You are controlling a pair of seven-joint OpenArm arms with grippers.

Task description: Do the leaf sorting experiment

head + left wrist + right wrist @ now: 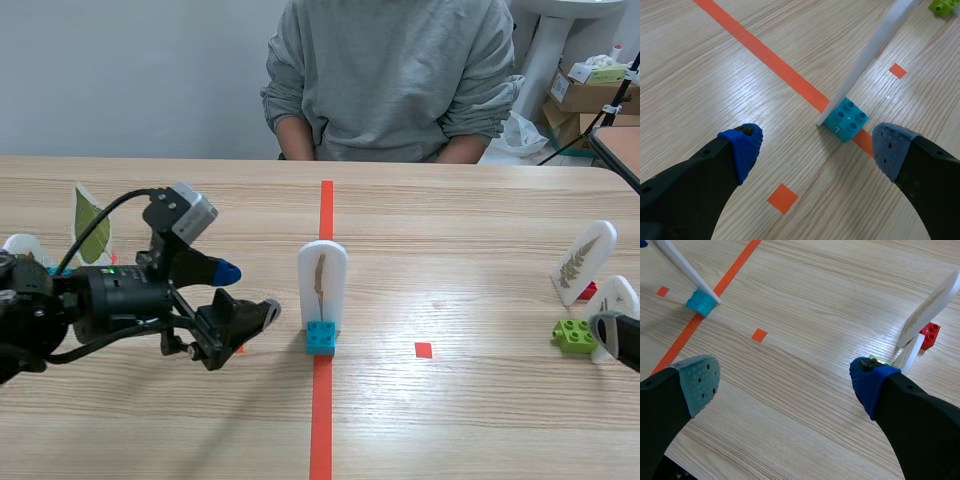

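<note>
Probably light, stiff and tippy, the leaf card [322, 280] on its turquoise brick [320, 338] wants a low pinch; left gripper [248, 292], at its nine o'clock, is part open, and right gripper [785, 377] gapes wide.

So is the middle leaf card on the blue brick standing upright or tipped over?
Upright: the white card stands straight in its blue brick, which sits flat.

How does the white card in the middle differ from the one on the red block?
The middle card stands in a teal brick on the orange tape line and shows a slim brownish leaf. The right card stands in a red brick, turned aside, and shows a feathery leaf. Both are white and round-topped.
</note>
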